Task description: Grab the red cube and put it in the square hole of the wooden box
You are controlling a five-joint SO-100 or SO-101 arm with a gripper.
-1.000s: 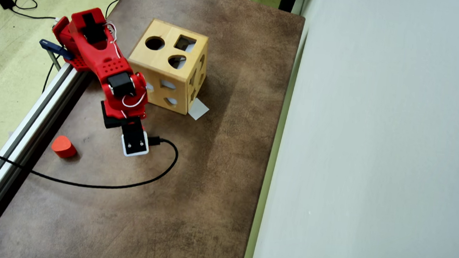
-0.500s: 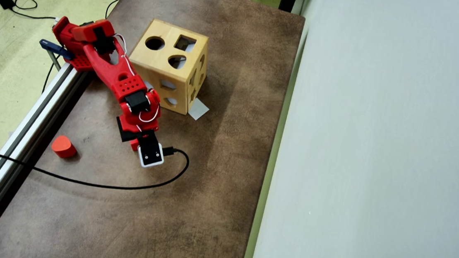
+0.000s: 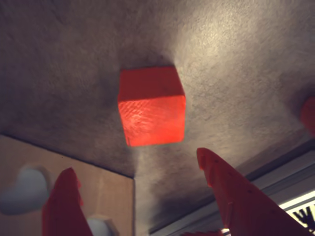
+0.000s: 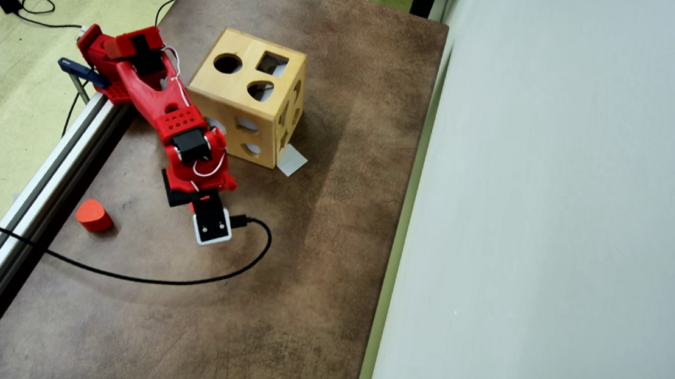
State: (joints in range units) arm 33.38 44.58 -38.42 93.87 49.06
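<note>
On the brown table [image 4: 317, 285], overhead view, the wooden box [image 4: 246, 99] sits near the far left, its top showing a round opening, the square hole [image 4: 272, 63] and a rounded one. Its lower left face is partly hidden by the red arm [image 4: 165, 101], which reaches down over the tabletop just beside the box. A black cable [image 4: 140, 278] loops from the wrist camera. An orange-red block [image 4: 93, 215] lies near the rail, well apart. The red cube [image 3: 151, 106] is hidden under the arm overhead; wrist view shows it resting on the table, blurry. The gripper [image 3: 142, 174] hovers spread, ungrasping, the cube beyond its tips, fingers cut off at the frame bottom.
</note>
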